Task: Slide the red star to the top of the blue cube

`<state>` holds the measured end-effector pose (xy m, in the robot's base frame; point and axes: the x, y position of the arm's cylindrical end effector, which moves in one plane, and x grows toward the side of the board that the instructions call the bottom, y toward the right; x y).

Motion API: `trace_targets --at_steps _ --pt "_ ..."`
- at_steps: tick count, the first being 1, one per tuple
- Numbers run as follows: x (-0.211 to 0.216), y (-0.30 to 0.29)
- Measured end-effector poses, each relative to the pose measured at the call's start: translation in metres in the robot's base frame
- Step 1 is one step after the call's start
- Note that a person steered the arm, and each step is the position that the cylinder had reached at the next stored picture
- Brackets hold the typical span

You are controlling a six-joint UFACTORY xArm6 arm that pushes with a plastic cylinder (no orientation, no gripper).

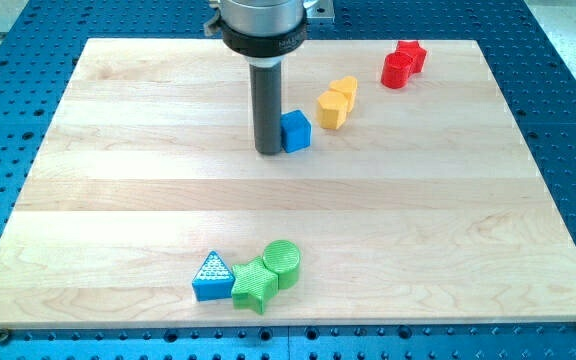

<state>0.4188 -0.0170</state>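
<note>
The blue cube [296,131] sits on the wooden board [118,180], above the middle. My tip [268,151] stands right against the cube's left side. The red star [411,54] lies near the view's top right, touching a red cylinder [397,71] just below and left of it. The star is far up and right of the cube and of my tip.
Two yellow blocks [337,102] lie touching each other just right of the blue cube, between it and the red pair. At the view's bottom a blue triangle [212,278], a green star [254,287] and a green cylinder [282,263] sit in a tight row.
</note>
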Motion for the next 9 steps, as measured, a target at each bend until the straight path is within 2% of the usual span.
trace_targets --at_steps 1,2,3,4,5,6,8,9 --pt "0.009 0.058" --pt "-0.026 0.143" --pt "-0.085 0.246" --pt "-0.112 0.329" --pt "-0.149 0.354" --pt "-0.163 0.344" --pt "-0.208 0.25" --pt "-0.177 0.198"
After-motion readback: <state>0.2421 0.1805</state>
